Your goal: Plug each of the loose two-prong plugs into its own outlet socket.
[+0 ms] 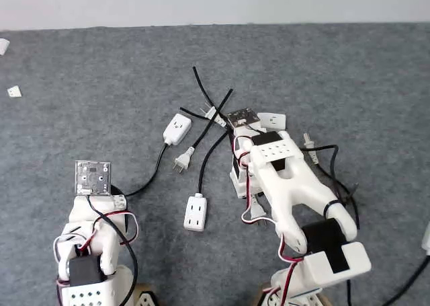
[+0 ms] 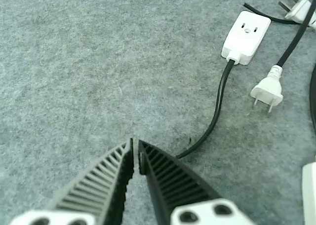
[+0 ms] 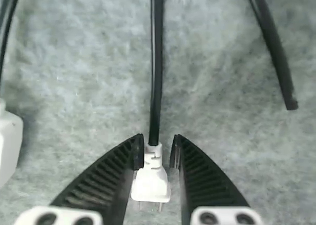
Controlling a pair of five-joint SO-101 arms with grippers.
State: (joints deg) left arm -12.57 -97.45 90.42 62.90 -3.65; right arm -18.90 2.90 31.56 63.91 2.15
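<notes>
My right gripper is open just wide enough to straddle a white two-prong plug, whose black cord runs straight away from it. One finger touches the plug's side and a thin gap shows at the other. My left gripper is shut and empty, low over the carpet beside a black cord. Beyond it lie a white outlet socket and a loose plug. From above, I see that socket, that plug, a second socket and a third.
The right arm stretches low over a tangle of black cords at the table's middle. Another loose plug lies to its right. Small white scraps sit at the far left. Grey carpet lies open around the left arm.
</notes>
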